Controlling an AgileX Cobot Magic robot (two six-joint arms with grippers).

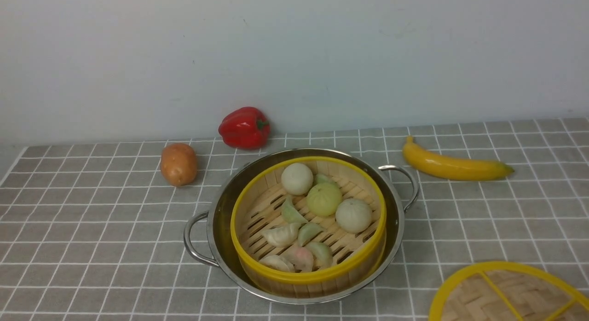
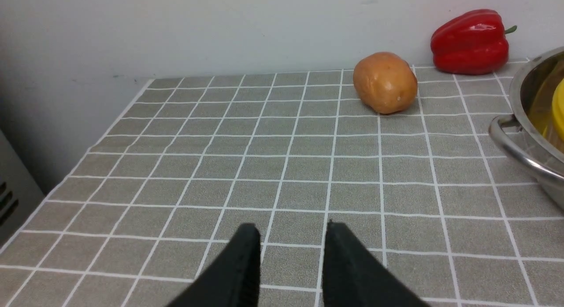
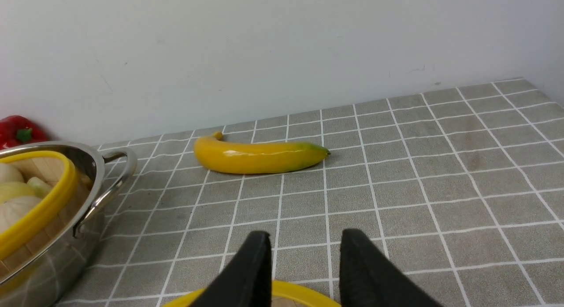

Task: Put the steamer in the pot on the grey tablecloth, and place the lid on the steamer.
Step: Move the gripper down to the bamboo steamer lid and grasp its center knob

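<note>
Since the steamer [image 1: 313,278] sits inside the pot [image 1: 219,219], with its yellow rim standing above the steel rim, the first step reads as done. It rests roughly centred in the pot. The buns and dumplings are uncovered. The pot stands mid-cloth on the grey tablecloth [image 1: 92,219].

Step in hand: the lid [image 1: 504,293]. It lies flat on the cloth to the near right of the pot, apart from it and partly cut off by the edge of the front view.

Right gripper [image 3: 305,234] — fingers spread, nothing between them. It hovers at the lid's edge, and the yellow rim shows just under the fingers in the right wrist view. Whether they touch it I cannot tell.

Left gripper [image 2: 291,227] — fingers parted with a clear gap, empty, over bare cloth to the left of the pot. The potato [image 2: 385,82] and red pepper [image 2: 469,42] lie beyond it.

Next move, as judged:
- The right arm lowers until the yellow rim sits between the fingers, then closes on it.
- It lifts the lid level, carries it left over the steamer, centres it rim to rim and sets it down.

The lid is thin and lies flat on the cloth, so an edge grip may slip or tilt it. The banana [image 1: 453,166] lies farther back, off that path.
</note>
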